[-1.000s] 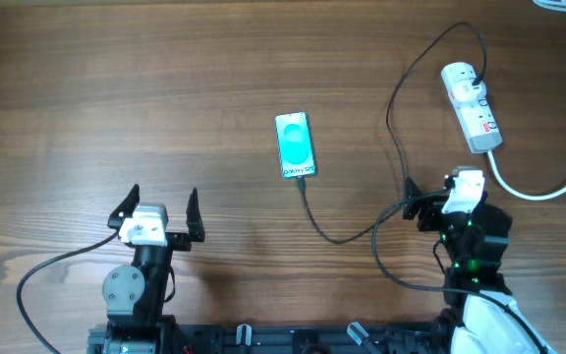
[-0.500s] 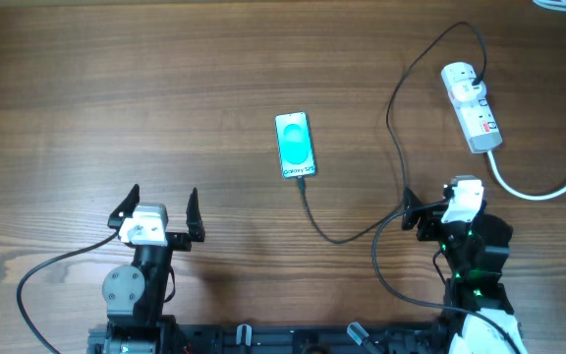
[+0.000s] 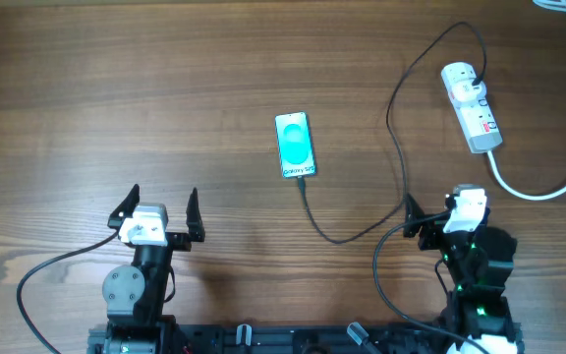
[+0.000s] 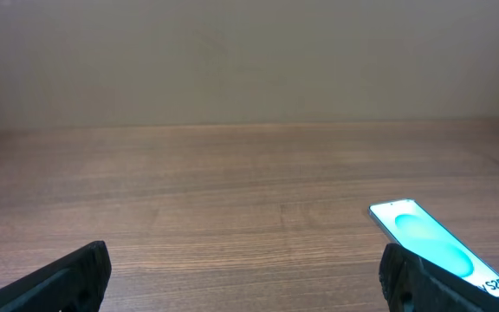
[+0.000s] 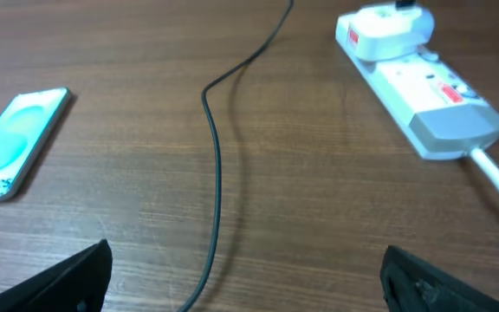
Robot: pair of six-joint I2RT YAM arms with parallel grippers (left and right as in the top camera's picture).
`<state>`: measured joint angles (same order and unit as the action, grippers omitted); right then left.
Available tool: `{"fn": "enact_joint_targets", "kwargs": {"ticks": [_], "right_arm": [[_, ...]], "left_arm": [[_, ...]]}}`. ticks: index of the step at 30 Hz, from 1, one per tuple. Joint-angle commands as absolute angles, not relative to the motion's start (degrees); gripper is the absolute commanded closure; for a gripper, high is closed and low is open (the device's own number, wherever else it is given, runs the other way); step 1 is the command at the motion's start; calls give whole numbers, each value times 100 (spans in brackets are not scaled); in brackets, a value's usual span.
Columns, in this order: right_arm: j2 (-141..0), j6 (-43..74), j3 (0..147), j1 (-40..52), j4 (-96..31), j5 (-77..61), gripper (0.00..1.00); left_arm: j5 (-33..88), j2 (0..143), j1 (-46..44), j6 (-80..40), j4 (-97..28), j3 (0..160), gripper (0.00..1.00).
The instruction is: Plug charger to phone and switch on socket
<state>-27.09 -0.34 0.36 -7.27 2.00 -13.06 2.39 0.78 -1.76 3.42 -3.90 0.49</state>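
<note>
Brown wooden table (image 3: 116, 79) is carrying the phone (image 3: 296, 146) centrally, the charger (image 3: 389, 110) seemingly sitting in its near end and trailing to the socket (image 3: 472, 108) far right, while left tool (image 3: 162, 197) and right tool (image 5: 245, 269) are gaping wide, empty, the right tool drawing back away from the socket.

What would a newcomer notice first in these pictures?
The phone with its bright cyan screen, lying in the middle of the wooden table. Next, the white power strip at the far right, and the thin black cable looping from it towards the phone.
</note>
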Motion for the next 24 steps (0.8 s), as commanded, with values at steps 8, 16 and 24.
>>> {"fn": "enact_joint_targets", "kwargs": {"ticks": [8,16,24], "right_arm": [[-1352,-145,30,-692,93,-1365,0],[-510,-130,30,-692,93,-1385,0],[-19,167,30,-613,99,-1406,0]], "left_arm": [[183,27,-143,427,-436,32,0],[183,27,-143,427,-436,32,0],[183,27,-143,427,-436,32,0]]}}
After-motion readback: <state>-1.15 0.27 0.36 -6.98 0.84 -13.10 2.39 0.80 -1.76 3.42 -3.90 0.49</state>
